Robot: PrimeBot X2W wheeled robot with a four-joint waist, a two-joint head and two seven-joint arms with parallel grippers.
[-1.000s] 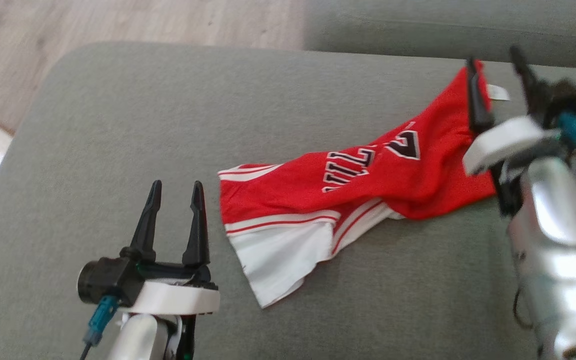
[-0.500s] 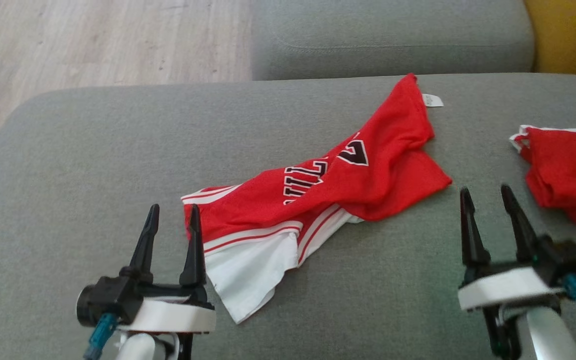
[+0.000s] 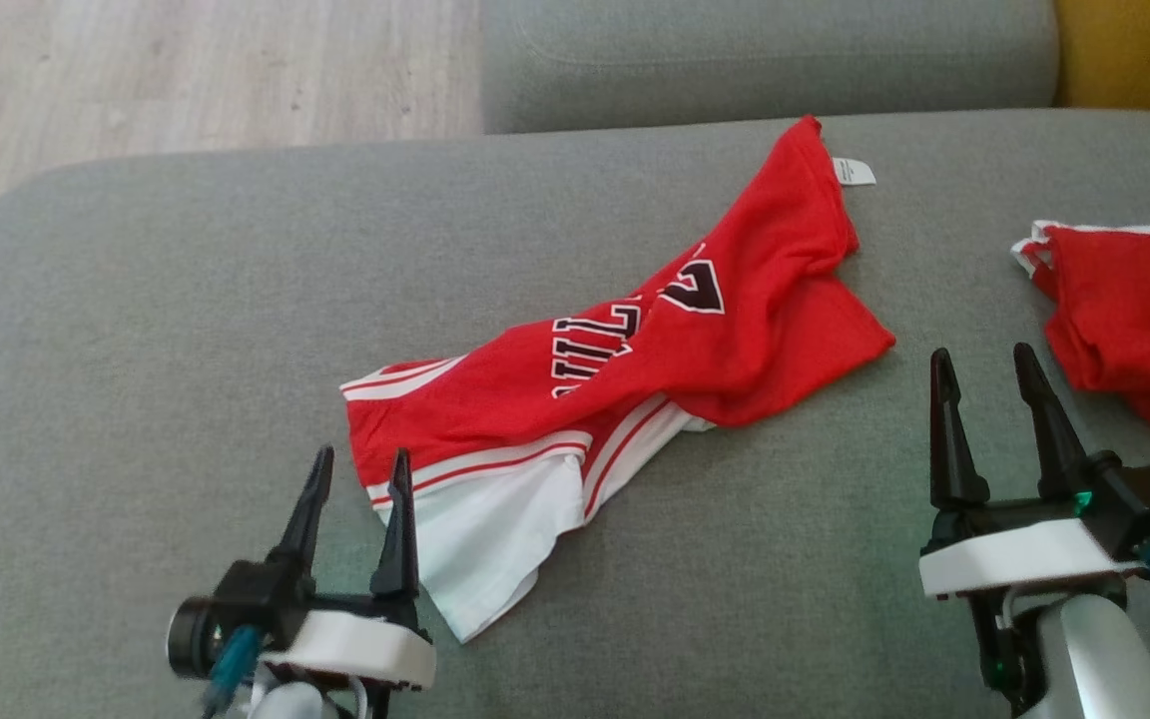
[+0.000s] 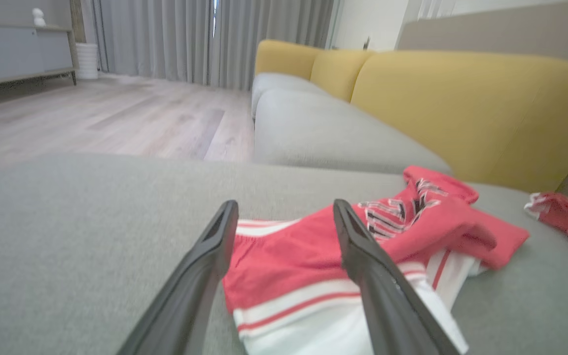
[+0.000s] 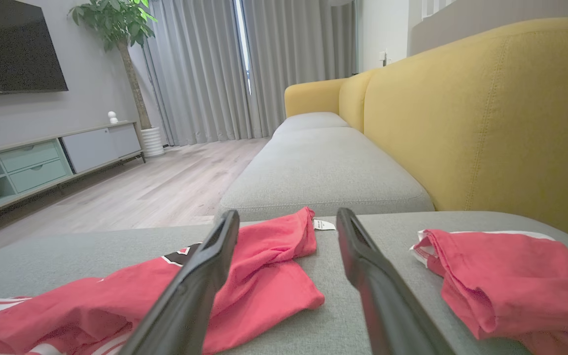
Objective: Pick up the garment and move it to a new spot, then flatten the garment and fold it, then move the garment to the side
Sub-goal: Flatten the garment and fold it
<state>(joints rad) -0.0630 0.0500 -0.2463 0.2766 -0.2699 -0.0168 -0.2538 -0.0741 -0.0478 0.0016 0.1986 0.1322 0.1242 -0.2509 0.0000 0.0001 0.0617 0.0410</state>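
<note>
While two claws (image 3: 362, 452) (image 3: 980, 350) gape, two red garments (image 3: 755, 330) (image 3: 1134, 310) lie apart.

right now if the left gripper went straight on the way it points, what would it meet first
Most likely the garment: its striped near corner lies just ahead of the open left gripper. How high the gripper rides above the cushion is unclear, so it might skim over.

Smooth cloth garment (image 3: 625, 369) on matt woven cushion (image 3: 186, 300)
</note>
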